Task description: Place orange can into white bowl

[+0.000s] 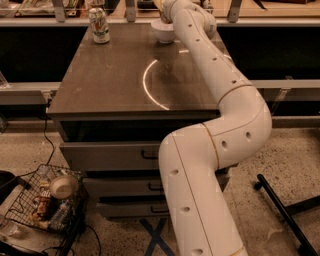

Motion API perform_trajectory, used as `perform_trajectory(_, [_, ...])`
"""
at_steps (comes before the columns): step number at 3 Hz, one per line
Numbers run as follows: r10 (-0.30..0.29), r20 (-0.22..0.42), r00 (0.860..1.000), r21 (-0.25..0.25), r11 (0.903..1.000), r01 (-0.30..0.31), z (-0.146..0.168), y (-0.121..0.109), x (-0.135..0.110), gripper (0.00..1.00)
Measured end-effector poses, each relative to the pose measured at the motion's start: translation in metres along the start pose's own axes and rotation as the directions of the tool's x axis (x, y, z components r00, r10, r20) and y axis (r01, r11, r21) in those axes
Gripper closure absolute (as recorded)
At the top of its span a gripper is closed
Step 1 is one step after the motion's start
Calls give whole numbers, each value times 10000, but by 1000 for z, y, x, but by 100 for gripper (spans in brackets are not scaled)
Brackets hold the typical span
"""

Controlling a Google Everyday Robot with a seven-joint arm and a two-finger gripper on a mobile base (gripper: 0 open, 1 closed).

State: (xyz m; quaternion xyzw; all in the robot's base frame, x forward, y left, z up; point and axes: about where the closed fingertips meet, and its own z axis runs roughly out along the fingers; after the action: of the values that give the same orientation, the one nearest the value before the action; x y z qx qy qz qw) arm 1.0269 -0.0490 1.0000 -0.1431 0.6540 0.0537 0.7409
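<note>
The white bowl (162, 33) stands at the far edge of the dark table (110, 80), right of the middle. My arm reaches over the table from the near right, and its gripper (164, 14) hangs just above the bowl at the top of the view, mostly hidden by the wrist. A small orange-brown patch, the orange can (163, 20), shows under the gripper at the bowl's rim. The rest of the can is hidden. I cannot tell whether it rests in the bowl.
A white-and-green can (99, 25) stands at the table's far left. Drawers (115, 155) sit under the tabletop. A wire basket (42, 202) holding a tan bowl (63, 187) stands on the floor at the left. A black stand leg (282, 210) lies at the right.
</note>
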Motion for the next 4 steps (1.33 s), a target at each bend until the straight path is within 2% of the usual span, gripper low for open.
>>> perform_trajectory(4, [94, -696, 9975, -232, 9997, -110, 4, 15, 22, 100])
